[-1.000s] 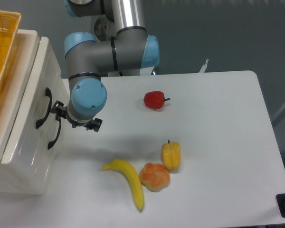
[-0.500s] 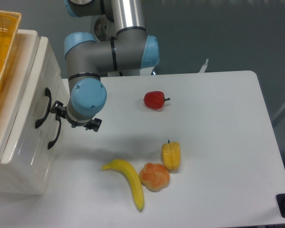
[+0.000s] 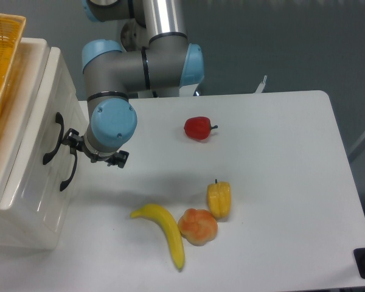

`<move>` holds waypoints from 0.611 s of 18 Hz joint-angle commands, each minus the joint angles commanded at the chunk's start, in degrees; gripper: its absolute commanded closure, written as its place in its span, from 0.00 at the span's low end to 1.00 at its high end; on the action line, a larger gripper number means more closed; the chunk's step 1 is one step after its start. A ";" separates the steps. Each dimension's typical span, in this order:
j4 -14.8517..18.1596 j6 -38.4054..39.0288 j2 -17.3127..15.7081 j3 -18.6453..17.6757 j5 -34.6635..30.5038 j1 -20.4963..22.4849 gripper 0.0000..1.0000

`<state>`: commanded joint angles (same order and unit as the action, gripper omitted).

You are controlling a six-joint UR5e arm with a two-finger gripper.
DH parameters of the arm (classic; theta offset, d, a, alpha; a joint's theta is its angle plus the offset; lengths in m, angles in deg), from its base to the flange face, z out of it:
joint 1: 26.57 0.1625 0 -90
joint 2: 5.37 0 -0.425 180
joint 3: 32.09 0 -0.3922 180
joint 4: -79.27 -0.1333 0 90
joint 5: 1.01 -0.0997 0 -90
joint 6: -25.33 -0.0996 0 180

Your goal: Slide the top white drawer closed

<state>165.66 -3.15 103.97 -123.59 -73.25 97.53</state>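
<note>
Top white drawer (image 3: pixel 33 115): glossy cream-white box with a flat front, at the 9 o'clock edge of the table; its front stands slightly proud of the front below it.
Drawer handle (image 3: pixel 51 139): black, curved, on the upper front; the gripper's end is right against it.
Lower drawer front (image 3: pixel 45 194): same cream finish, with a matching black handle (image 3: pixel 67 172) just toward 5 o'clock of the upper one.
Gripper (image 3: pixel 70 142): small black claw under the blue wrist cap, pointing toward 9 o'clock at the upper handle; its fingers are wide apart.
Arm (image 3: pixel 140 64): grey with blue joints, reaching in from 12 o'clock.
Hidden or cut off: the cabinet's left part runs out of view; the orange woven basket (image 3: pixel 1 61) on top is only partly seen.
Table (image 3: pixel 280 182): white.
Red pepper (image 3: pixel 198 128): near the table's middle, toward 12 o'clock.
Yellow pepper (image 3: pixel 219 199): toward 6 o'clock, touching an orange fruit (image 3: pixel 198 226).
Banana (image 3: pixel 165 232): just beside the orange fruit, on its 9 o'clock side.
In the way: none of these lies between the gripper and the drawer.
</note>
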 joint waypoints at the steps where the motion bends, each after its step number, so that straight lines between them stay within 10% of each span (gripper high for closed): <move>1: 0.00 -0.09 0.09 0.17 -0.26 0.09 0.00; 11: -0.26 -0.88 -0.09 7.29 -8.26 8.77 0.00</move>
<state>165.40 -4.03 103.88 -116.30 -81.51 106.30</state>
